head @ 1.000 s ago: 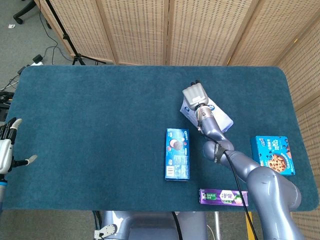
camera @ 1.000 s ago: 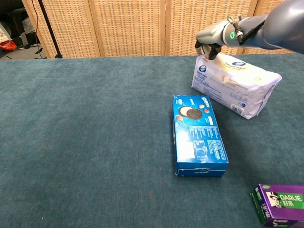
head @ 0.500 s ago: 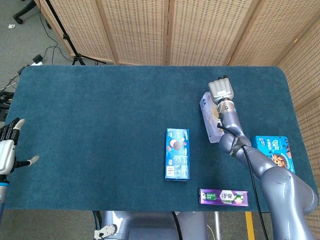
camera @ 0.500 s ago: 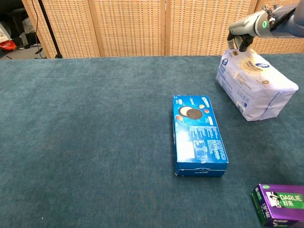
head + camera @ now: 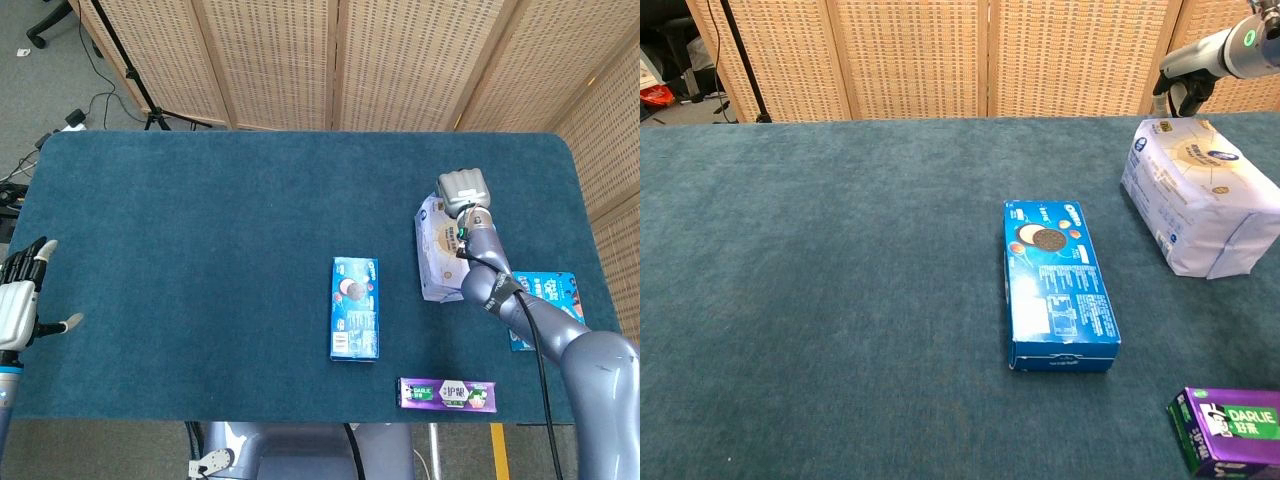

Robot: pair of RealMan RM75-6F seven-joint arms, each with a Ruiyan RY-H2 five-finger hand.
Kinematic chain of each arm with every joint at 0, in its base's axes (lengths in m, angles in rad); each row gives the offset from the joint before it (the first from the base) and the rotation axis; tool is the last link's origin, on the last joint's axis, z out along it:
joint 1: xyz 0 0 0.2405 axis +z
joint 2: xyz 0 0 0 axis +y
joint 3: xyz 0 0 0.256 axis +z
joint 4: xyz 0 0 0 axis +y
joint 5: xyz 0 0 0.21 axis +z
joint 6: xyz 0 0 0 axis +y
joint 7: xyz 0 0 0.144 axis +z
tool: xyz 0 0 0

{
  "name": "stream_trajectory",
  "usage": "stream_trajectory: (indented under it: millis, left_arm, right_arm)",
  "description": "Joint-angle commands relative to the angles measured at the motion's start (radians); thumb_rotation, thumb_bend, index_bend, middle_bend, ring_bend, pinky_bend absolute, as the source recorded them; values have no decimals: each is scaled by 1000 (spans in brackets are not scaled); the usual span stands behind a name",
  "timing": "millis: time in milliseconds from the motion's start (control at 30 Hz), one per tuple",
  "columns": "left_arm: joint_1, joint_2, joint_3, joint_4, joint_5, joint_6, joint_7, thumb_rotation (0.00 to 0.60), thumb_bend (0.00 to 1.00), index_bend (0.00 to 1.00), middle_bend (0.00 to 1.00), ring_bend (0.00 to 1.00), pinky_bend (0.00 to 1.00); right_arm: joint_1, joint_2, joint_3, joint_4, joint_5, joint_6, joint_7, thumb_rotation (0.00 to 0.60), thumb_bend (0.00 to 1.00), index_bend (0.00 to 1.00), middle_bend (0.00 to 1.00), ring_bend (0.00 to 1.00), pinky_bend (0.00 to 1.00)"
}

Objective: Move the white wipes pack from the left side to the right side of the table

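Observation:
The white wipes pack (image 5: 438, 252) (image 5: 1202, 196) lies on the right part of the blue table (image 5: 200, 250), right of the centre box. My right hand (image 5: 463, 190) (image 5: 1188, 82) grips its far end, fingers curled over the top edge. My left hand (image 5: 20, 303) hovers at the table's left edge, fingers spread and holding nothing; the chest view does not show it.
A blue Oreo box (image 5: 354, 308) (image 5: 1058, 285) lies mid-table. A purple Darlie box (image 5: 448, 394) (image 5: 1230, 428) sits at the front edge. A blue cookie box (image 5: 556, 288) lies at the right, partly behind my right arm. Wicker screens stand behind the table.
The right hand has carried the wipes pack further right, from beside the Oreo box toward the cookie box, turning it lengthwise. The left hand barely shifted.

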State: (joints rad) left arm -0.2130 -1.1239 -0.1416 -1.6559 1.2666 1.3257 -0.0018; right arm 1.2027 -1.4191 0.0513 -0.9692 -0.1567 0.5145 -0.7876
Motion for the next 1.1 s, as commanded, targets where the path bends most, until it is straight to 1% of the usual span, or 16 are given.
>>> stream_trajectory:
  millis: [33,400,600,767,833,900,1100]
  left_arm:
    - [0,0,1,0,3,0,0,600,76,0,0,0,0]
    - [2,3,6,-2,19,5,-8,600,76,0,0,0,0]
    - [2,4,8,-2,23,3,-12,600,77,0,0,0,0]
    - [0,5,12,-2,29,-1,-13,600,77,0,0,0,0]
    - [1,6,11,-1,28,-1,-14,600,77,0,0,0,0]
    - [0,6,11,-1,28,-2,-14,600,78,0,0,0,0]
    - [-1,4,13,-2,29,-3,-10,600,78,0,0,0,0]
  right_arm:
    - [-1,35,-11,-50,30,6,27,600,1000,413,422,236,247]
    - [9,90,-61,-173,79,63,43,600,1000,413,422,236,250]
    - [6,118,-84,-242,84,79,46,600,1000,413,404,236,250]
    - [-16,143,-88,-314,24,120,74,600,1000,413,404,236,254]
    - [-39,167,-87,-379,-30,172,96,600,1000,413,404,236,258]
    - [-54,183,-86,-420,-64,205,111,600,1000,413,404,236,260]
    - [-84,225,-88,-518,-136,269,129,600,1000,413,404,236,271]
